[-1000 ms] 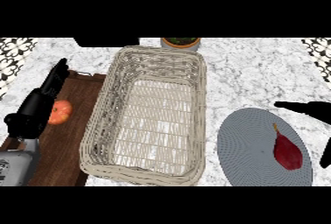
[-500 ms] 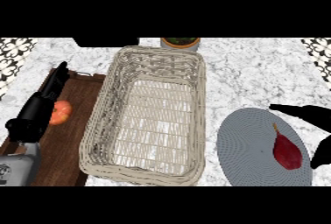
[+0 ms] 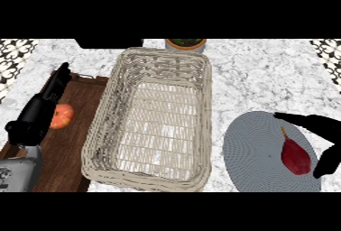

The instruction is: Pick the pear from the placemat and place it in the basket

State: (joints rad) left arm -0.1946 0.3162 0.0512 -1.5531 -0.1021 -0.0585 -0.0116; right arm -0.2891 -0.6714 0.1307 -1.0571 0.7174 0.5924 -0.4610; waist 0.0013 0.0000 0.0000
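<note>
The right hand is hanging over the 3 o'clock edge of the view, fingers spread: one long black finger is stretching toward 9 o'clock above the pear, another part is dropping down just beside the fruit's outer flank. Nothing is pinched between them yet; the hand is bracketing the pear rather than holding it.

The pear is lying on its side on the round grey placemat, toward the mat's 3 o'clock half. Its long axis is running from about 11 o'clock to 5 o'clock, thin stem pointing up toward 11, fat dark-red bulb sitting at the 5 o'clock end.

My read: it is looking light, smooth-skinned and rounded, so likely to roll or slip if caught near the taper. The better hold is appearing to be across the broad belly, fingers on opposite flanks.

The wicker basket is waiting near the mat at its 9 o'clock. Beyond it, the left hand is resting with fingers straight over a brown board, beside an orange-red fruit.
</note>
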